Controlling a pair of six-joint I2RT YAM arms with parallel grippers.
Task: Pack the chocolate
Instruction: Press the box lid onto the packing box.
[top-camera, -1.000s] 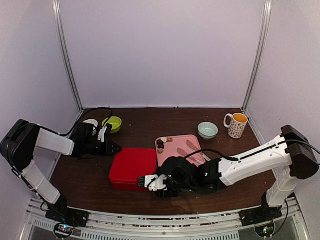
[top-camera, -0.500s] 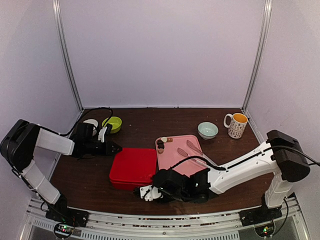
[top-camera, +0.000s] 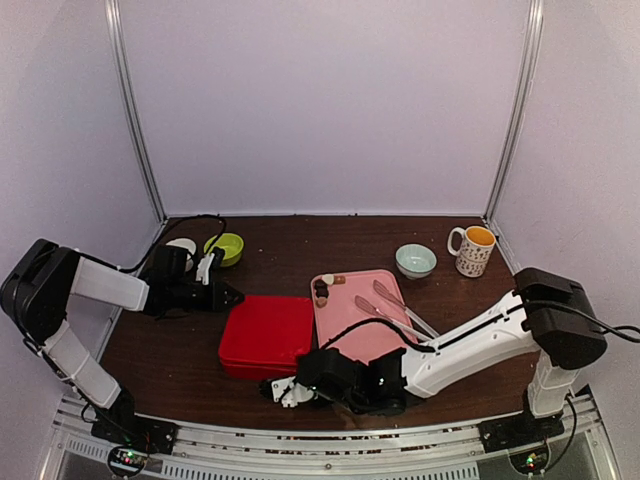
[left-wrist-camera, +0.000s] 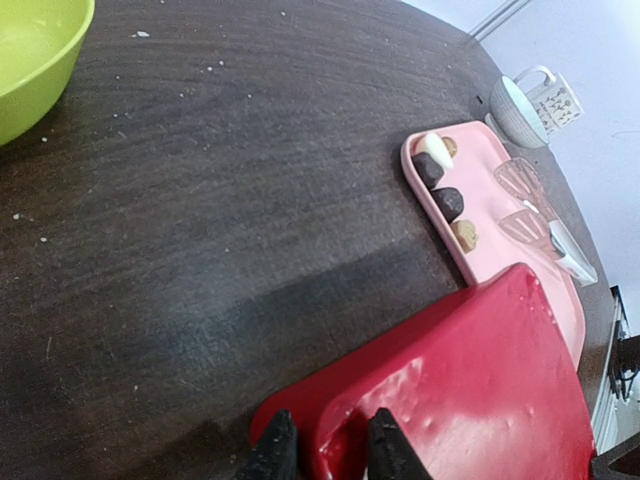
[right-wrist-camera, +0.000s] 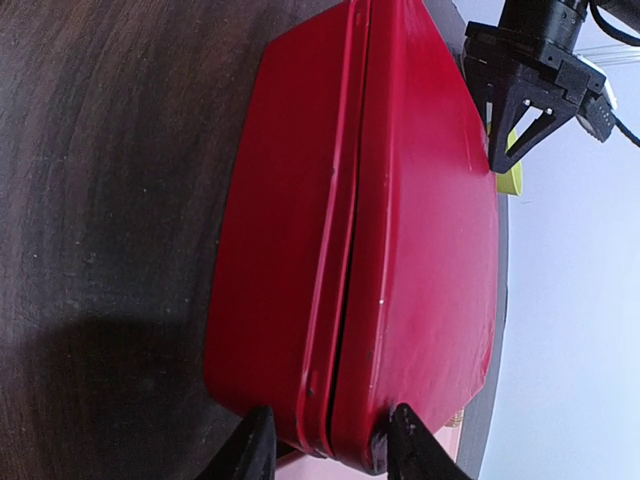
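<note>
Several small chocolate pieces (top-camera: 322, 290), cream, dark and light brown (left-wrist-camera: 446, 200), lie in a row at the left end of a pink tray (top-camera: 352, 318) (left-wrist-camera: 478, 150). Metal tongs (top-camera: 402, 306) lie on the same tray. A closed red box (top-camera: 265, 335) (right-wrist-camera: 380, 230) sits left of the tray. My left gripper (top-camera: 230, 296) (left-wrist-camera: 328, 452) is at the box's far left corner, its fingers pinching the lid's rim. At the near right corner, my right gripper (top-camera: 284, 389) (right-wrist-camera: 328, 450) lies on its side, fingers spread with the box's thickness between them.
A green bowl (top-camera: 228, 247) (left-wrist-camera: 30, 60) and a white object (top-camera: 183, 245) stand at the back left. A pale bowl (top-camera: 415, 260) and a patterned mug (top-camera: 472, 250) stand at the back right. Walls enclose the table on three sides.
My right gripper has shifted slightly and turned, staying at the box's near right corner. The left gripper and the box have not moved.
</note>
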